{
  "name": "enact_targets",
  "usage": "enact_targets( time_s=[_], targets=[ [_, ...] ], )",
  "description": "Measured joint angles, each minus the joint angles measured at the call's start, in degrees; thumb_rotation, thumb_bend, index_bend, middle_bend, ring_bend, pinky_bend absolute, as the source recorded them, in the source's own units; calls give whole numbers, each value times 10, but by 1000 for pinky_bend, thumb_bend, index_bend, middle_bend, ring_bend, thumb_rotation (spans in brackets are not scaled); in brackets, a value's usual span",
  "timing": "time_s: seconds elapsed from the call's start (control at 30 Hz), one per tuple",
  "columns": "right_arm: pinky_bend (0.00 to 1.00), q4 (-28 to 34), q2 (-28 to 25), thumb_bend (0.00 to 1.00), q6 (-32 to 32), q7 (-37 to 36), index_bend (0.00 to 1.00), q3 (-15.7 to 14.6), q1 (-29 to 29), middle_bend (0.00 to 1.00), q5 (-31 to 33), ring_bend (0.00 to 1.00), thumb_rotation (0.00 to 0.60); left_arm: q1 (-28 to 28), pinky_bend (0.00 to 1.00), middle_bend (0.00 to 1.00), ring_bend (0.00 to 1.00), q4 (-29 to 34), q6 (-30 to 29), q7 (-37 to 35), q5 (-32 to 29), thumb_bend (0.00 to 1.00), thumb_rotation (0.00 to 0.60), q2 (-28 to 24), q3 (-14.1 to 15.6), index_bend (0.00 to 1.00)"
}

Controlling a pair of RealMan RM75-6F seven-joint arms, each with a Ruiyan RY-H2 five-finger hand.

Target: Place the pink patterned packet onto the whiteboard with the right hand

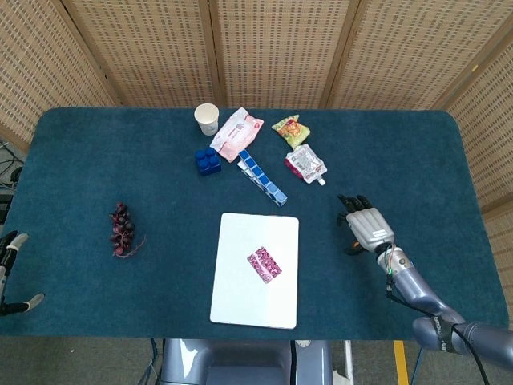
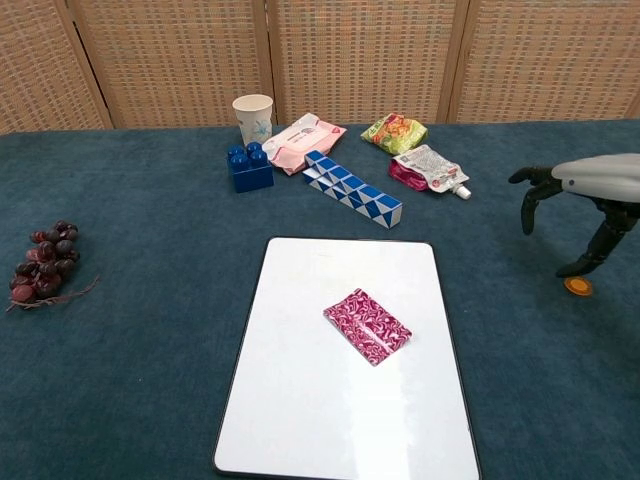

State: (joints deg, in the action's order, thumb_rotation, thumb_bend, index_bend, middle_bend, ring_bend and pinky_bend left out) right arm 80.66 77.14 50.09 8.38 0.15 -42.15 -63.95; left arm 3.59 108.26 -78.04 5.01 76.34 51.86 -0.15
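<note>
- Table (image 1: 80, 160) covered in dark teal carpet-like cloth, short nap, rounded corners. Woven cane or rattan screen panels (image 1: 272, 48) in wooden frames stand behind it.
- Whiteboard (image 1: 240, 297), the landmark: flat, glossy white, rounded corners, thin dark edge; lies near the front edge of the table, long side running front to back.
- Pink patterned packet (image 1: 264, 265) lies flat on the whiteboard, about at its middle, turned at an angle to the board's edges. Small rectangle, magenta with pale swirls, slightly shiny wrapper (image 2: 367, 325).
- Right hand (image 1: 367, 226), grey metal with dark fingertips, hangs over the cloth well right of the whiteboard; fingers spread, curved downward, holding nothing. Chest view shows the same (image 2: 590, 215).
- Small orange disc (image 2: 577, 286) on the cloth just beneath that hand, right of the whiteboard.
- Left hand (image 1: 12, 273): only a sliver at the frame edge, far left of the whiteboard; open, holding nothing.
- Beyond the whiteboard: blue-and-white folding snake puzzle (image 1: 262, 177), blue plastic brick (image 1: 208, 160), paper cup (image 1: 207, 119), pale pink soft pack (image 1: 237, 133), green-yellow snack bag (image 1: 290, 129), spouted foil pouch (image 1: 306, 164).
- Left of the whiteboard, well apart: bunch of dark red grapes (image 1: 122, 228).
</note>
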Motion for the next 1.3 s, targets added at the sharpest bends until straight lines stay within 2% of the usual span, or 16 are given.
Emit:
enact_targets(
  time_s=[0.13,0.43,1.3],
  targets=[
    [0,-28,17,260,-6,-31,405,-1,13,0,-15,0,600,2,0,0,0,-1,4,3,1,0,600,2,1,0],
    [0,-68,35,260,-19,-74,407,6,31,0,-38,0,600,4,0,0,0,0,6,5,-3,0,600,3,0,0],
    [0,-146,64,260,-60,-92,431,15,46,0,-61,0,600,4,0,0,0,0,5,10,-5,0,600,5,1,0]
  ],
)
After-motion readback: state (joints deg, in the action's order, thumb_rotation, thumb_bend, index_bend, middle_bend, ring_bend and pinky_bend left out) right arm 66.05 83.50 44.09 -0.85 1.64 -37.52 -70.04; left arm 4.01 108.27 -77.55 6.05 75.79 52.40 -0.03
